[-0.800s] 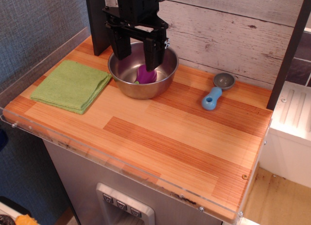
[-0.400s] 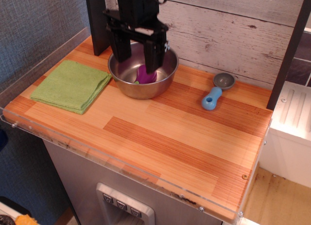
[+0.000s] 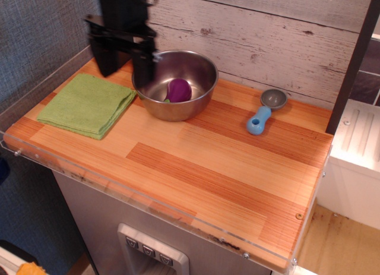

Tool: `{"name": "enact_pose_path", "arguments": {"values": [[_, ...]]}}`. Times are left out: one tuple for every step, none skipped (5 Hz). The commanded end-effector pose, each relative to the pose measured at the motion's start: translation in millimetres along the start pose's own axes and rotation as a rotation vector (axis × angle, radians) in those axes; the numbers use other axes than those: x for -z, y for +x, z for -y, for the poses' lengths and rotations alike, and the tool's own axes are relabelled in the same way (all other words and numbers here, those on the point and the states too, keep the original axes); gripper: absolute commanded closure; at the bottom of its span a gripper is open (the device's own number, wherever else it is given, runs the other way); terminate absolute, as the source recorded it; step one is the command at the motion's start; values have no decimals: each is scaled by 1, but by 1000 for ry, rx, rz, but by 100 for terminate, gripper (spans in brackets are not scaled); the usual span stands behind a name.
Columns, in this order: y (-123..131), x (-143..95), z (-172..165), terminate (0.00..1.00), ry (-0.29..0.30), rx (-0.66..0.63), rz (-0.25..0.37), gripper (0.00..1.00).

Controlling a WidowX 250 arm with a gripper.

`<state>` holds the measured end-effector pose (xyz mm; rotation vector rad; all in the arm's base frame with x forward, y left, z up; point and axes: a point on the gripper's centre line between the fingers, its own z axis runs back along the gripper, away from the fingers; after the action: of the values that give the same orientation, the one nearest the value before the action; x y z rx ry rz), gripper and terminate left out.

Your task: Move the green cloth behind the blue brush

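Observation:
The green cloth [image 3: 87, 104] lies folded flat at the left end of the wooden counter. The blue brush [image 3: 264, 111] lies at the back right, its grey cup head toward the wall and its blue handle pointing forward. My gripper [image 3: 125, 69] hangs open and empty above the back left of the counter, over the cloth's far right corner and the bowl's left rim. Its image is motion-blurred.
A steel bowl [image 3: 202, 70] stands between cloth and brush, with a purple object [image 3: 179, 89] inside it. A white plank wall runs behind the counter. A clear plastic lip edges the counter's front and left sides. A dark post stands at the right.
My gripper has moved left, from over the middle of the bowl to over the bowl's left rim and the cloth's far corner. The purple object now shows uncovered.

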<state>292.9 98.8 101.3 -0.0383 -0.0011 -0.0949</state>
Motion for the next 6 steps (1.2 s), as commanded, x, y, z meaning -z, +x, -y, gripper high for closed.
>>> {"name": "enact_pose_path", "arguments": {"values": [[-17, -9, -48, 0, 66, -147, 71, 0], [-16, 10, -64, 0, 109, -173, 77, 0], [-6, 27, -79, 0, 150, -170, 65, 0], [0, 41, -87, 0, 160, -143, 42, 0], [-3, 50, -96, 0, 154, -127, 38, 0], [-3, 59, -96, 0, 141, -88, 47, 0]]}}
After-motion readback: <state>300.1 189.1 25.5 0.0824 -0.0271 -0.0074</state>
